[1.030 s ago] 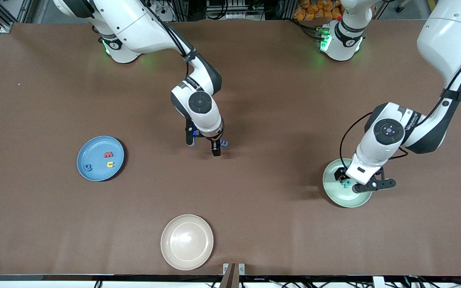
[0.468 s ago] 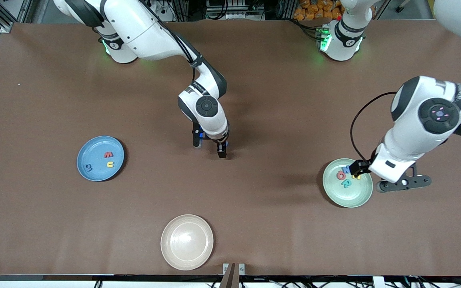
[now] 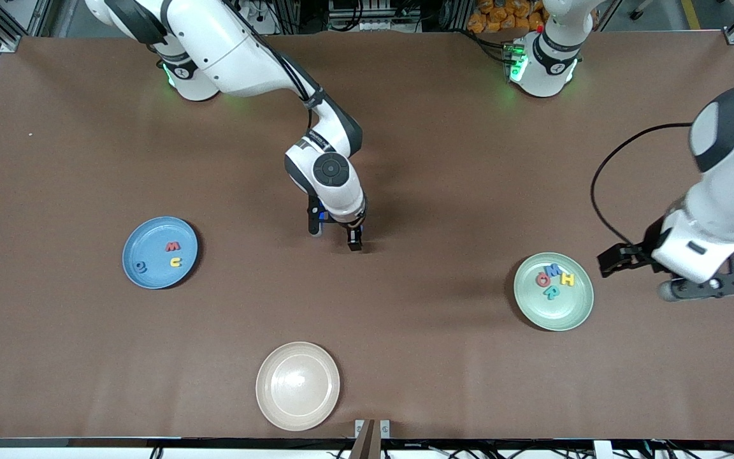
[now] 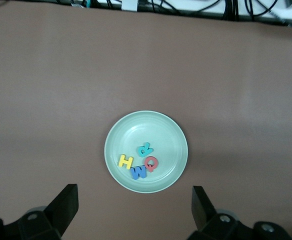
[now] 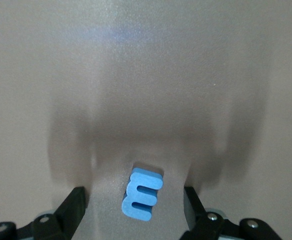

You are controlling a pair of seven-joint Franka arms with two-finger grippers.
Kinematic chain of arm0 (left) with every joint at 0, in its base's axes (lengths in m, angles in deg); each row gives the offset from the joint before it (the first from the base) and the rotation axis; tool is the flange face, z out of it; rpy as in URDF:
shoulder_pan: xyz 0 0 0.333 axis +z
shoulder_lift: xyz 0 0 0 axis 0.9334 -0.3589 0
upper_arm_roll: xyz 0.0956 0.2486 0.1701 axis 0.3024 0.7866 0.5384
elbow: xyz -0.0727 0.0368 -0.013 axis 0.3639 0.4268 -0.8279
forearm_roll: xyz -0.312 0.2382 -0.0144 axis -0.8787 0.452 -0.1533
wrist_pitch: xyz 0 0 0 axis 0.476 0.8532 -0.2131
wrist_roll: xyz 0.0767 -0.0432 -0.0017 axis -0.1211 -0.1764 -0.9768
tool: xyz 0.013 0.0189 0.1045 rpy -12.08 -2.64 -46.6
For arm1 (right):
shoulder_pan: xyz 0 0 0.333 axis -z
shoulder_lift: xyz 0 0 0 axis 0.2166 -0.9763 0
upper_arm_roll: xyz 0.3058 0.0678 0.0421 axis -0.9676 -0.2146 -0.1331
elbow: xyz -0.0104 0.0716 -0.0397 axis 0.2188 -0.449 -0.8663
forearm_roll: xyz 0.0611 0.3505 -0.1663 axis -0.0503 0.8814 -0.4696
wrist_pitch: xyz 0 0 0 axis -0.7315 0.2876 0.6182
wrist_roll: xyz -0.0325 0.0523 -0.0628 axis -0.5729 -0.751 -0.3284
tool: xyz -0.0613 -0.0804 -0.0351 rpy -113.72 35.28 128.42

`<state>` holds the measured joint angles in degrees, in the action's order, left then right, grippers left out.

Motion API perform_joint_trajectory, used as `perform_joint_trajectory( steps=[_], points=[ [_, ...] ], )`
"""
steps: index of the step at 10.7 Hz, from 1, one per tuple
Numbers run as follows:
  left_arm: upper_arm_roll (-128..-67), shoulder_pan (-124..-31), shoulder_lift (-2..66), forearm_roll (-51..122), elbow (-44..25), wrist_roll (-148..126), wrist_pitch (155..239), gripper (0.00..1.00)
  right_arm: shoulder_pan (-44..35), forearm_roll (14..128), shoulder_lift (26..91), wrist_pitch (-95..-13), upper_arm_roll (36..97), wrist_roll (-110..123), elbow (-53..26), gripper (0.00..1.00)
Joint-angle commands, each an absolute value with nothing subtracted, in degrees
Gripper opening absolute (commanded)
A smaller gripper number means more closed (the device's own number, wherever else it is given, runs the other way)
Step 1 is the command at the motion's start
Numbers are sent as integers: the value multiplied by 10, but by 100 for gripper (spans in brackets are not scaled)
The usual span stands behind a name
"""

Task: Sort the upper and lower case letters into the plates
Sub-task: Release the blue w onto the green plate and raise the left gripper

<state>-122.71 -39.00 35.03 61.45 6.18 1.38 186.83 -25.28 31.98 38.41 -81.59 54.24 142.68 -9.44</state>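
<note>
The cream-beige plate point(image 3: 297, 386) lies nearest the front camera on the brown desk point(image 3: 431, 357), with nothing on it.

Farther from the camera, toward the left arm's end of the desk, is the mint green plate point(image 3: 571, 312). It holds four letters grouped together: a teal letter point(image 3: 552, 292), a yellow H point(image 3: 568, 279), a red letter point(image 3: 542, 278) and a blue M point(image 3: 554, 270). The left gripper point(image 3: 669, 277) hangs over bare desk just beside this plate, toward the left arm's end. Its fingers point(image 4: 63, 205) stand wide apart and hold nothing. The left wrist view shows the whole plate unobstructed between them.

Toward the right arm's end of the desk lies the sky blue plate point(image 3: 144, 242). It holds a blue letter point(image 3: 141, 268), a yellow letter point(image 3: 176, 261) and a red w point(image 3: 172, 246), all three apart from each other.

Near the middle of the desk, the right gripper point(image 3: 336, 237) is lowered to the surface. Its fingers point(image 5: 73, 202) stand apart on either side of a blue letter point(image 5: 142, 194), which rests on the desk; contact with it is not visible. In the front view the right arm's wrist hides this letter.
</note>
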Motion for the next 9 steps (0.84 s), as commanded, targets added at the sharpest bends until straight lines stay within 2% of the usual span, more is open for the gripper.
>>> perform_joint_trajectory(
  steps=[1, 2, 3, 4, 6, 9],
  points=[
    [-1228, -360, 398, 570, 54, -50, 1842, 100, -260, 299, 379, -811, 545, 1450, -91, 89],
    [-1211, -369, 425, 554, 53, -65, 1836, 100, -260, 299, 380, -810, 545, 1450, -96, 88],
    [-1164, -410, 447, 543, 53, -66, 1831, 100, -260, 299, 380, -806, 545, 1450, -96, 80],
    [-1095, -472, 458, 529, 54, -68, 1812, 100, -260, 299, 380, -801, 545, 1450, -96, 70],
    [-978, -562, 495, 480, 52, -70, 1796, 100, -260, 299, 380, -800, 545, 1449, -97, 58],
    [-891, -629, 521, 455, 49, -109, 1771, 100, -261, 293, 380, -799, 546, 1447, -110, 42]
  ],
)
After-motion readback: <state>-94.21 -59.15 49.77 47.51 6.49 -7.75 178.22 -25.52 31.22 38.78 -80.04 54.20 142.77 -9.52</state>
